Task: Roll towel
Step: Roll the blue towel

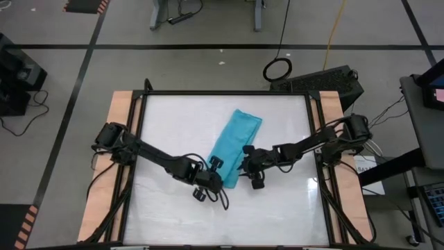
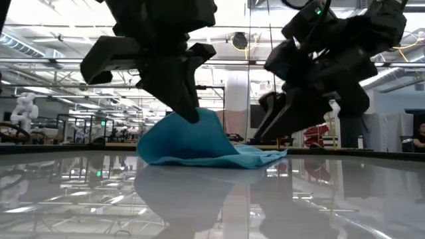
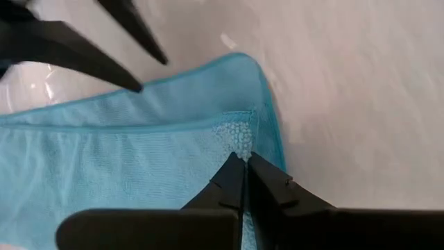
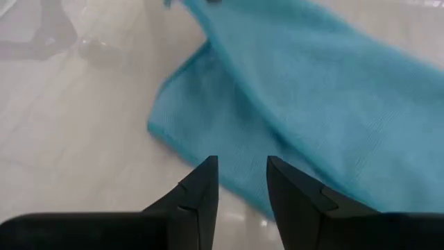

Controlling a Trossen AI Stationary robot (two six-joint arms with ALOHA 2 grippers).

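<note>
The turquoise towel [image 1: 236,139] lies as a long folded strip in the middle of the white table [image 1: 173,125], running from the far side toward the near side. My left gripper [image 1: 222,177] is shut on its near end, which stands up in a peak in the low view [image 2: 192,123]. My right gripper [image 1: 241,167] is open just right of the left one, its fingers [image 4: 201,184] pointing down over the towel's near right part [image 4: 229,160]. The towel's far part rests flat on the table. My left gripper pinches a turned-over corner of the towel [image 3: 236,135] at its near end between its two shut fingers, slanting down from the table's left. That end is lifted into a slack peak [image 2: 189,119]; the rest of the towel lies on the table. I cannot tell whether my right gripper touches the towel.
The table has a black frame and wooden side boards [image 1: 121,118]. A dark box [image 1: 326,80] and a cable ring [image 1: 277,68] lie on the floor beyond the far right corner. Bare table surface lies to the left [image 1: 166,132] and near side [image 1: 277,215] of the towel.
</note>
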